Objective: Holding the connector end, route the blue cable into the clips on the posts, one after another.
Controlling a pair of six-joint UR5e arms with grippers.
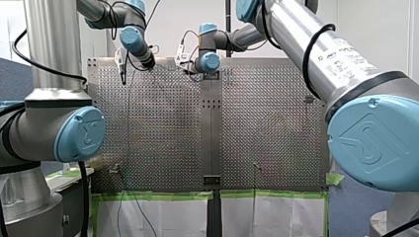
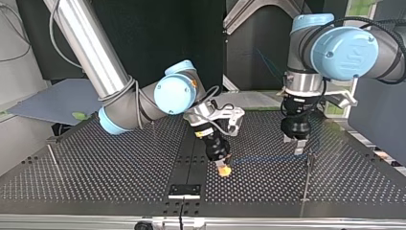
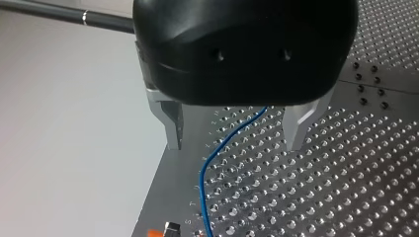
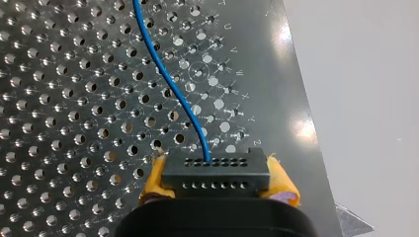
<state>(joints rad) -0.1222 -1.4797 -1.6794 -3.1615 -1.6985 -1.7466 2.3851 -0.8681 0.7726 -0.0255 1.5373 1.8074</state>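
The right gripper (image 2: 223,168) is clamped on the black connector (image 4: 215,172), its yellow pads (image 4: 157,180) pressing on the connector's two ends, low over the perforated table (image 2: 95,172) near its middle seam. From the connector the blue cable (image 3: 206,165) runs across the table to the left gripper (image 3: 233,144). That gripper's metal fingers (image 3: 173,123) stand apart, and the cable passes loosely between them, seemingly touching neither. A thin post (image 2: 307,177) stands just beside the left gripper; whether its clip holds any cable is too small to tell. The main risk is probably this loose guiding. With nothing pinching the cable there, a sideways pull from the connector end could let it slide out of the gap, or ride past the clip instead of dropping in. The left gripper is also close enough to the post that a small error could knock a finger against it. Too hard a pull may tilt the connector in the pads or strain the thin cable where it enters the connector. Too little tension leaves slack that may snag on the table's holes.
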